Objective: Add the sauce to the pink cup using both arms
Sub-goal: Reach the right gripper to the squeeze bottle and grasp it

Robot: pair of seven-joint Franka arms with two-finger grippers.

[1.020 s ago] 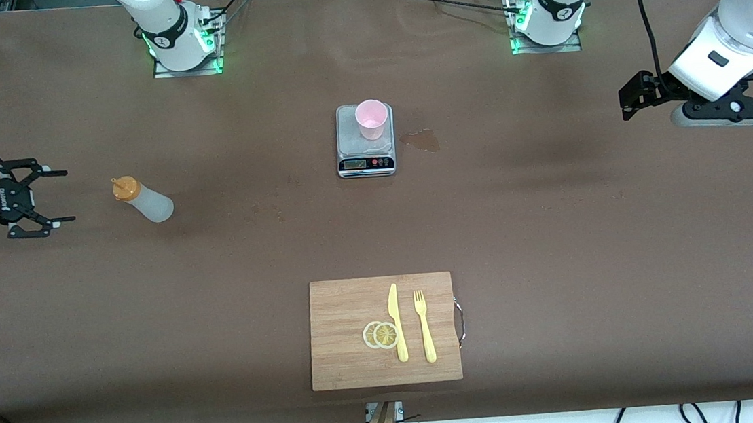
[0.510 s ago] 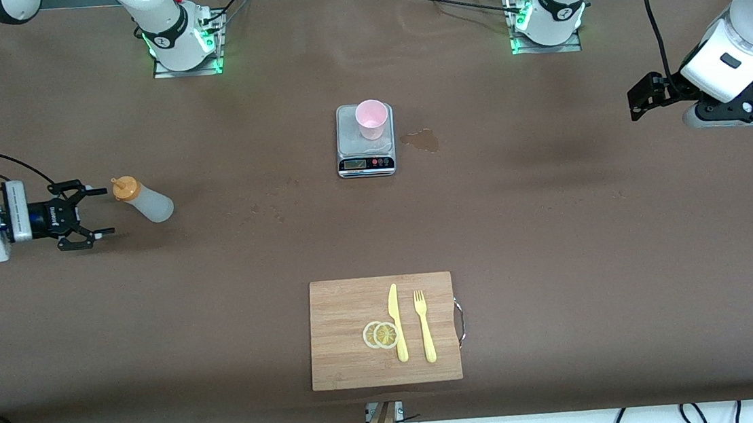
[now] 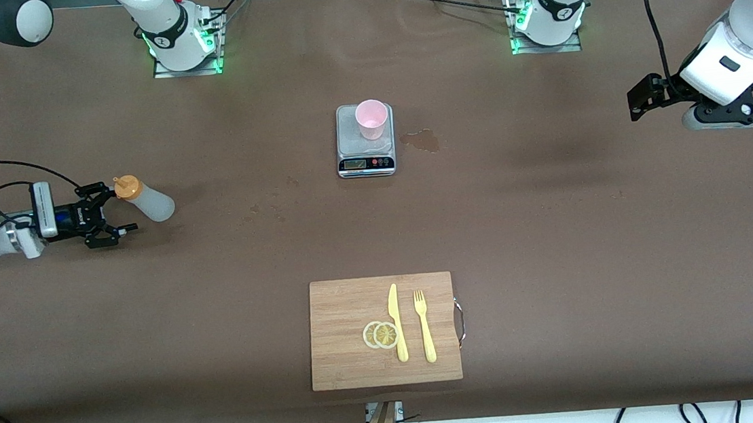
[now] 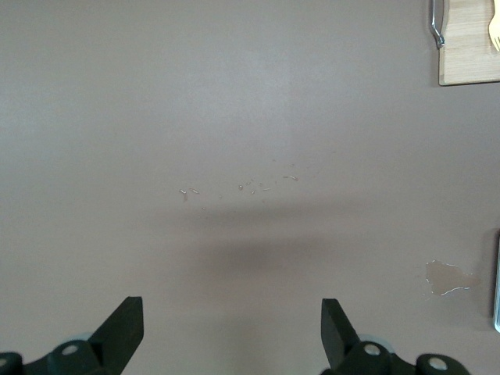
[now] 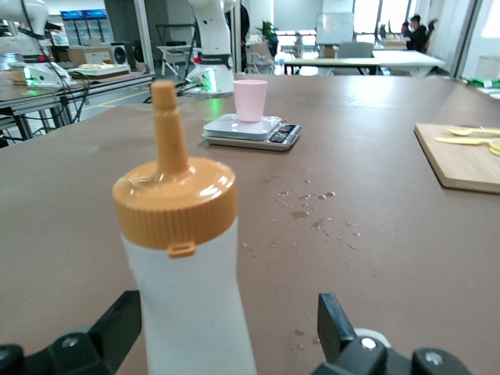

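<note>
Sauce point(image 3: 145, 200) stands at the right arm's end of the table, not yet gripped.

Your right gripper point(image 3: 104, 213) is moving in toward the bottle, tilted somewhat down, fingers open but still short of its body. Your left gripper point(image 3: 642, 95) waits with its fingers apart, high over its own end. The cup point(image 3: 371, 118) rests on the scale point(image 3: 366, 158), likely so you can weigh the pour.

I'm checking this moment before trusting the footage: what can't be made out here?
- Scale display: too small to read, front view.
- Sauce fill level: cloudy wall, base cut off by the right wrist view's edge.
- Pink cup contents: not discernible.
- Left gripper fingers: foreshortened in the front view.
</note>
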